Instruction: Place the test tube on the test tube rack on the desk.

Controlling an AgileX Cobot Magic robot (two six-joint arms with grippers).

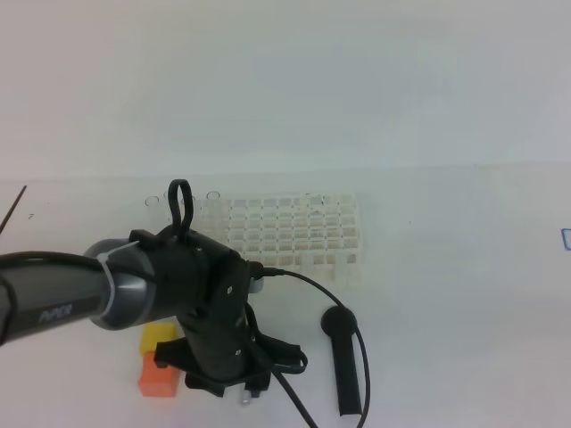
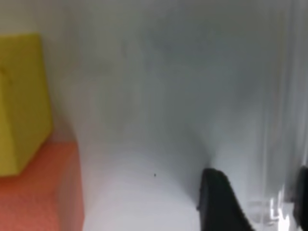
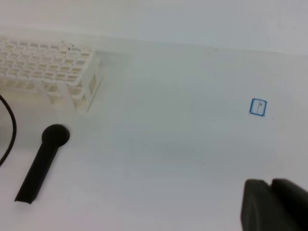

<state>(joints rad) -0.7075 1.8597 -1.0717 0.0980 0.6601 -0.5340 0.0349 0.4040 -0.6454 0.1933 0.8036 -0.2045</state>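
In the left wrist view the test tube (image 2: 281, 120) is a faint clear streak lying on the white desk (image 1: 446, 294). It runs between the two black fingers (image 2: 216, 202) of my left gripper (image 2: 257, 173), whose jaws stand apart on either side of it, low over the desk. From above, that gripper (image 1: 243, 392) points down in front of the white test tube rack (image 1: 290, 234), and the arm hides the tube. My right gripper (image 3: 274, 207) is shut and empty, hovering far right of the rack (image 3: 48, 67).
A yellow cube (image 1: 159, 336) and an orange cube (image 1: 159, 376) sit just left of the left gripper, close by in its wrist view (image 2: 19, 101). A black round-headed stick (image 1: 343, 361) lies to its right. Clear tubes (image 1: 212, 196) stand at the rack's left end.
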